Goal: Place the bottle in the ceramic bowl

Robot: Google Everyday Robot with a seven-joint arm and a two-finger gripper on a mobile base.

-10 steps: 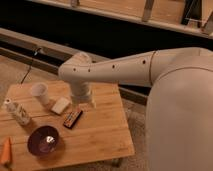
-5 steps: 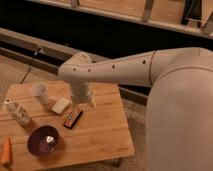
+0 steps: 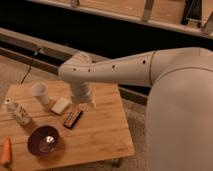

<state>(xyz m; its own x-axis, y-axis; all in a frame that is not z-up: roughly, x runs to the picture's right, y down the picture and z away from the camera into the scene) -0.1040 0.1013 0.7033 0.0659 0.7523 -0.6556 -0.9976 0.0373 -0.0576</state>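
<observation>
The bottle [image 3: 17,113] is small and pale, with a white cap and a speckled label. It stands on the left side of the wooden table [image 3: 100,135]. The ceramic bowl [image 3: 44,141] is dark purple-brown and glossy. It sits near the table's front left, just right of and in front of the bottle. My white arm reaches in from the right and bends down over the table's middle. The gripper [image 3: 88,102] is at the arm's lower end, above the table's back middle, well right of the bottle and beyond the bowl. Nothing shows in it.
A white cup [image 3: 40,92] stands at the back left. A pale block [image 3: 61,105] lies right of the cup. A dark and orange packet [image 3: 73,118] lies below the gripper. An orange object [image 3: 6,150] is at the front left edge. A dark ledge runs behind the table.
</observation>
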